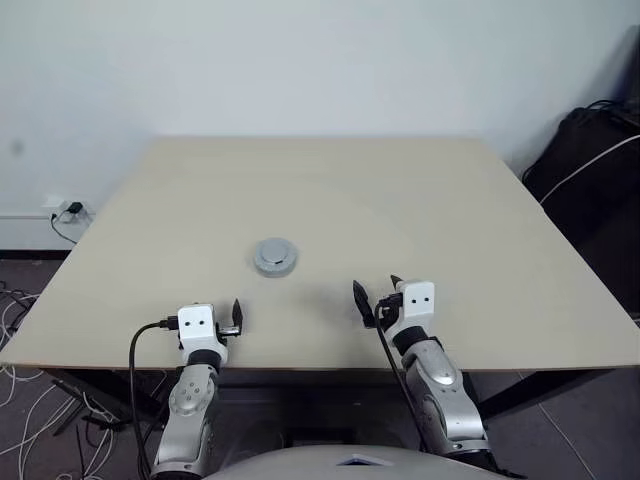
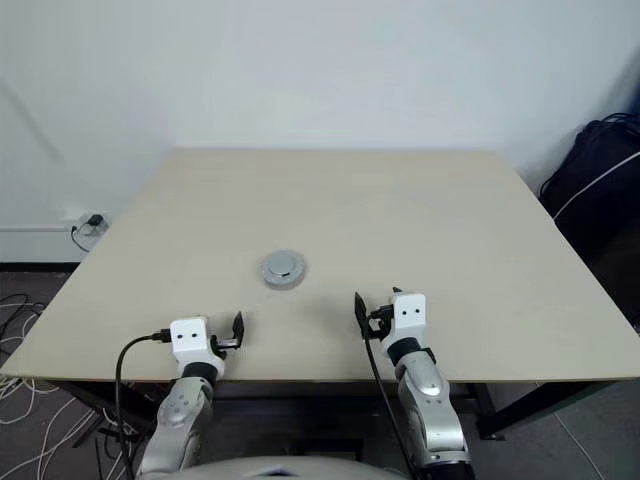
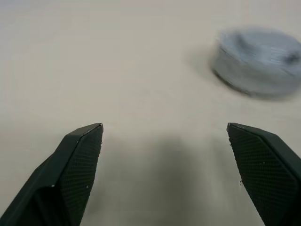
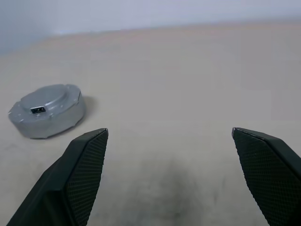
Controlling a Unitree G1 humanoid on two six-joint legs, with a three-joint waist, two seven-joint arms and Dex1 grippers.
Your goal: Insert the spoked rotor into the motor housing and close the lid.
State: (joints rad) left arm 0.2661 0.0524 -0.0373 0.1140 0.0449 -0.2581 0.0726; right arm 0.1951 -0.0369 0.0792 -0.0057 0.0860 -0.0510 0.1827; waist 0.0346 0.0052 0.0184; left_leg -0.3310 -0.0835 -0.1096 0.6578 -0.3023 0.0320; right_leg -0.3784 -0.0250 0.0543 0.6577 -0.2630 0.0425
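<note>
With the lid seated on the motor housing, the assembly reads as one closed grey puck mid-worktop, smooth face up with a small dark slot off centre. Spoked rotor is presumably inside, can't confirm. Left end effector sits near the front edge, fingers apart, empty, well short of the puck. Right end effector same: fingers wide, empty, puck off to its left. Judgement: task looks essentially done, both arms clear of the part. Next move, if any: check the lid sits flush, otherwise press it down, then park.
</note>
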